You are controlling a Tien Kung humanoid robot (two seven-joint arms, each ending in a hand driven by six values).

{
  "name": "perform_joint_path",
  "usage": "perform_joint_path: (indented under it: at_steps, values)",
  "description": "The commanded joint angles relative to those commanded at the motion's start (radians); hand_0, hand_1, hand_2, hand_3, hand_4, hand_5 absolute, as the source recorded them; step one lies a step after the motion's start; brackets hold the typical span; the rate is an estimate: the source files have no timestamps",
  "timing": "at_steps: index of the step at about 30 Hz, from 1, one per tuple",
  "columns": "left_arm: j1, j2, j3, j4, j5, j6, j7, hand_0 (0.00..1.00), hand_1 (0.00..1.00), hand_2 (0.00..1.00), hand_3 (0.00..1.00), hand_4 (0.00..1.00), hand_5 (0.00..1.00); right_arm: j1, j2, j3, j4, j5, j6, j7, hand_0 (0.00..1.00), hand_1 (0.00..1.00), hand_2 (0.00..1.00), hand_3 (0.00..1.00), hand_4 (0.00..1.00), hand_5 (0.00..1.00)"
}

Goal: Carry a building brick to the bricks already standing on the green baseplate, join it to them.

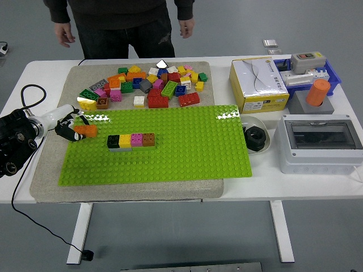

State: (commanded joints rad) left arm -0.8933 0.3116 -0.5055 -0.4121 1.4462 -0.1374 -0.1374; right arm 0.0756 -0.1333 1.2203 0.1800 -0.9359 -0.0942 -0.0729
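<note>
A green baseplate (170, 147) lies on a grey mat. On it stands a row of bricks (131, 140): black, yellow, pink, brown. My left hand (72, 129) comes in from the left edge and is shut on an orange brick (86, 131), held over the baseplate's left edge, a short way left of the row. A pile of loose coloured bricks (144, 86) lies on the mat behind the baseplate. My right hand is out of view.
A person stands at the far side, hands (186, 25) hanging clear of the table. A yellow-white box (258, 85), a black object in a white dish (254, 137), a grey enclosure (320, 141) and an orange cylinder (317, 92) stand at the right.
</note>
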Motion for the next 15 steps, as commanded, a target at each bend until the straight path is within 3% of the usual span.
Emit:
perform_joint_path:
  at_steps: [15]
  values:
    - [0.005, -0.002, 0.017, 0.000, -0.027, -0.002, -0.006, 0.086, 0.002, 0.002, 0.457, 0.586, 0.002, -0.001, -0.001, -0.017, 0.000, 0.013, -0.002, 0.005, 0.630, 0.467, 0.614, 0.712, 0.739, 0.889]
